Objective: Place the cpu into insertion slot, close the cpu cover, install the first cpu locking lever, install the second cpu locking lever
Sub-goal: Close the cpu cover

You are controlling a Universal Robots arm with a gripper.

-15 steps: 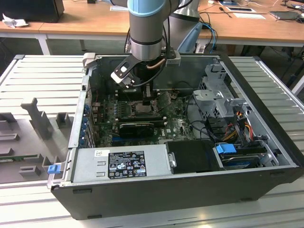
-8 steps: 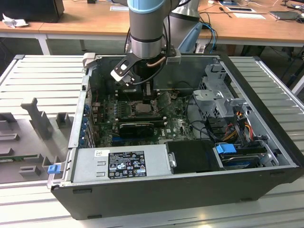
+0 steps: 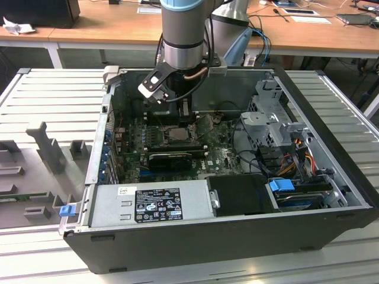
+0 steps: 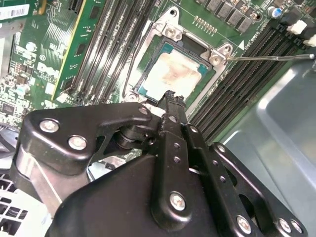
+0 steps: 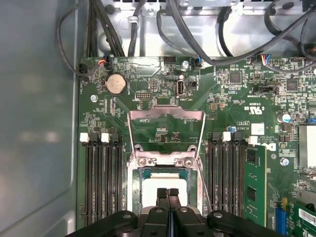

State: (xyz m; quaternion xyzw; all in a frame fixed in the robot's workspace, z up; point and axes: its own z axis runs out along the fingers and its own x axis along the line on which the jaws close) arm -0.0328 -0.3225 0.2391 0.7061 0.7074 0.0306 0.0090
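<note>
The cpu (image 5: pixel 163 181) lies flat in the insertion slot (image 5: pixel 139 174), its silvery top (image 4: pixel 173 74) smeared with pale residue. The cpu cover (image 5: pixel 165 114) is swung open behind the socket, and green board shows through its square cut-out. A thin metal locking lever (image 4: pixel 271 58) sticks out free beside the socket. My gripper (image 5: pixel 168 191) hangs just above the chip's near edge, shut, fingertips (image 4: pixel 170 96) pressed together with nothing between them. In the exterior view the gripper (image 3: pixel 185 115) reaches down into the open case over the socket (image 3: pixel 177 135).
Rows of black memory slots (image 5: pixel 101 177) (image 5: pixel 224 173) flank the socket. A green expansion card (image 5: pixel 254 182) stands close by. Cables (image 5: pixel 133 29) hang past the board's edge. The grey power supply (image 3: pixel 154 204), drive cage (image 3: pixel 269 121) and case walls (image 3: pixel 98 148) hem in the space.
</note>
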